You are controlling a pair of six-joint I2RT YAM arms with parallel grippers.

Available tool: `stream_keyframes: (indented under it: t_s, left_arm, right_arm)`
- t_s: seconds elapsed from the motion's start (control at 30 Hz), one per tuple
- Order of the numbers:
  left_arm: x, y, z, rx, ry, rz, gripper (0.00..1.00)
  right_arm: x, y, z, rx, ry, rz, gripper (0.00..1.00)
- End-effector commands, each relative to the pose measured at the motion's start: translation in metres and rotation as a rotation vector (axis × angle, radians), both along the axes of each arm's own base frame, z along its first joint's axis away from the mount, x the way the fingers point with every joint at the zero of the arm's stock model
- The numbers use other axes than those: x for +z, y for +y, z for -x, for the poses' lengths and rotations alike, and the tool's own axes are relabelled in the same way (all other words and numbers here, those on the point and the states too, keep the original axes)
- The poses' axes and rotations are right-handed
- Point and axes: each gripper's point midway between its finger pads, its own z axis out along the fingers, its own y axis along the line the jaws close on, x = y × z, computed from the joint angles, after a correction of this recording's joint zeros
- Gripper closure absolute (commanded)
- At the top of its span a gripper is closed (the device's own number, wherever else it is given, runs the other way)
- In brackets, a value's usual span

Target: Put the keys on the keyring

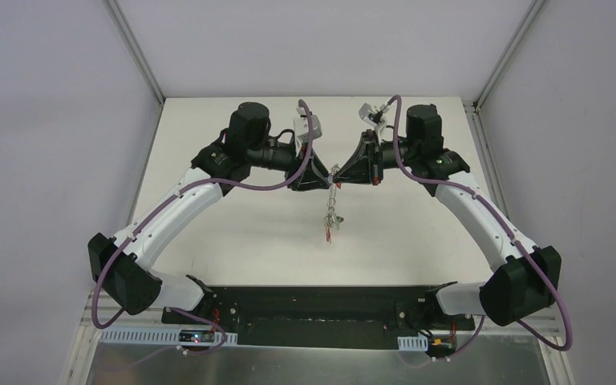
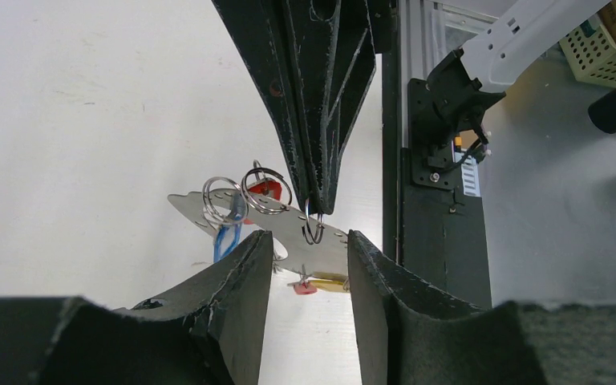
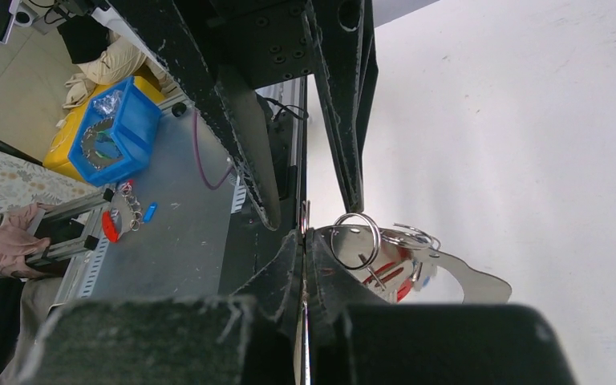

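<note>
My two grippers meet above the middle of the table. The keyring (image 2: pixel 289 228) shows here as a flat curved silver band with small holes (image 3: pixel 469 279). It carries small split rings and keys with a blue tag (image 2: pixel 224 239), a red tag (image 2: pixel 266 190) and a yellow tag (image 2: pixel 330 282). In the top view the bunch (image 1: pixel 330 216) hangs down towards the near edge. The right gripper (image 3: pixel 305 237) is shut on one small split ring (image 2: pixel 313 224) on the band. The left gripper (image 2: pixel 306 241) has its fingers apart, with the band across the gap at the fingertips; whether they touch it is unclear.
A black base plate (image 1: pixel 313 309) runs along the near edge between the arm bases. Aluminium frame posts (image 1: pixel 136 52) stand at the table's back corners. Off the table are a blue bin (image 3: pixel 116 132), loose tags (image 3: pixel 124 212) on a grey surface, and a pale basket (image 2: pixel 601 56).
</note>
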Motion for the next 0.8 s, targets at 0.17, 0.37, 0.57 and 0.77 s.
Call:
stream_keyframes:
  t_s: [0.17,0.37,0.57,0.77]
  left_arm:
    - [0.0085,-0.0106,0.0057,-0.049,-0.008,0.036,0.66]
    - [0.01,-0.0128,0.0026,-0.043,-0.006,0.039,0.75]
    - [0.0131,-0.0139,0.0019,-0.047,-0.006,0.041,0.83]
    - [0.008,-0.0115,0.0053,-0.062,-0.008,0.022,1.0]
  right_arm:
    - [0.0229,0.0,0.0125,0.051,-0.077,-0.062,1.0]
    - [0.0192,0.0003,0.0125,0.051,-0.068,-0.059,1.0]
    - [0.0158,0.0011,0.0128,0.05,-0.06,-0.057,1.0]
    - [0.0154,0.0006,0.0129,0.045,-0.067,-0.057,1.0]
